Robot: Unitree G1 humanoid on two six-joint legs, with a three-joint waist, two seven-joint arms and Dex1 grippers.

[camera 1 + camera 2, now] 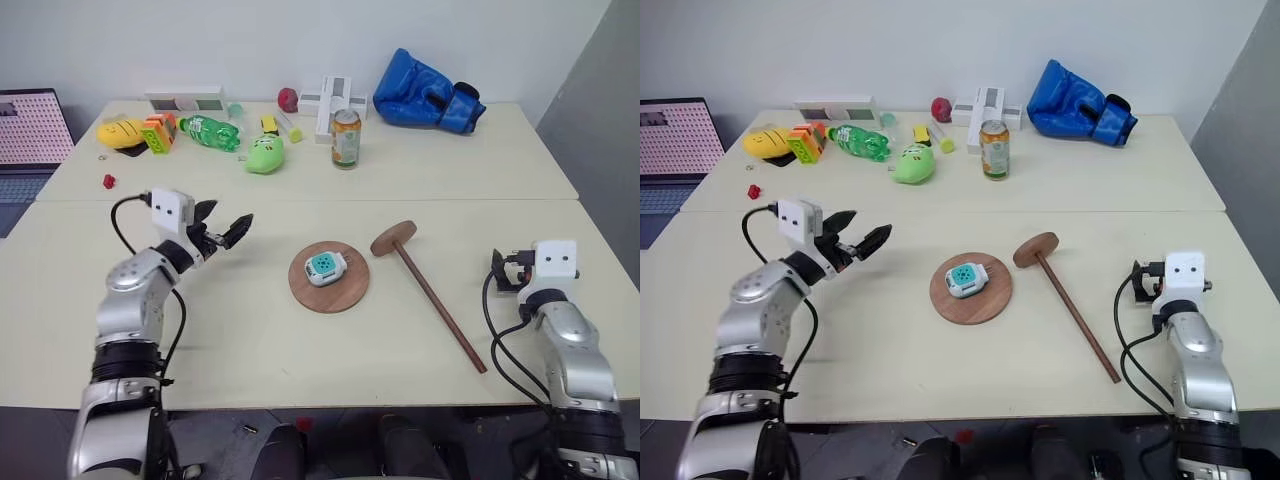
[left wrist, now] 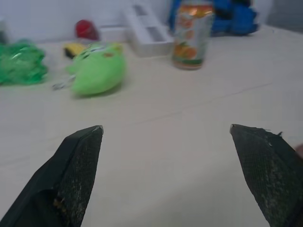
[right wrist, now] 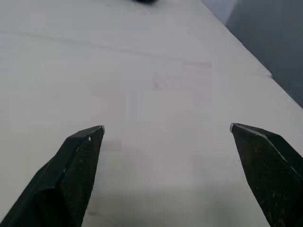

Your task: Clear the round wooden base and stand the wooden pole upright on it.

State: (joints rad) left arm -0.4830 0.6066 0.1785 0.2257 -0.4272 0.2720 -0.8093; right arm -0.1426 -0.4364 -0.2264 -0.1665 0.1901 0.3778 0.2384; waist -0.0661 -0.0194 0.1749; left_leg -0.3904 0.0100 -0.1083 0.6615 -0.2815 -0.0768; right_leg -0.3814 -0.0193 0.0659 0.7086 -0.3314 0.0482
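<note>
Nothing of the task looks done yet. The round wooden base (image 1: 329,277), a flat reddish-brown disc, lies near the middle of the front half of the pale table (image 1: 250,340), and a small white-and-teal plastic gadget (image 1: 325,266) sits on top of it, so the base is not cleared. The wooden pole (image 1: 430,296), a thin dark-brown rod with a round disc fixed at one end, lies flat just to the right of the base, its disc end nearest the base and its rod running toward the table's front edge. Clearing the gadget and standing the pole both remain.

The left gripper (image 1: 222,232) hovers above the table, left of the base and well apart from it, its two black fingers spread wide and holding nothing. The right gripper (image 3: 165,137) is near the table's front right corner, also spread wide and empty.

The head views take in the whole layout, including the base and pole. The left wrist view looks toward the table's back edge instead, at a green plush toy (image 2: 97,73), an orange-printed drink can (image 2: 191,34) and a white box (image 2: 147,30). The right wrist view looks between its fingers at bare tabletop toward the right edge.
</note>
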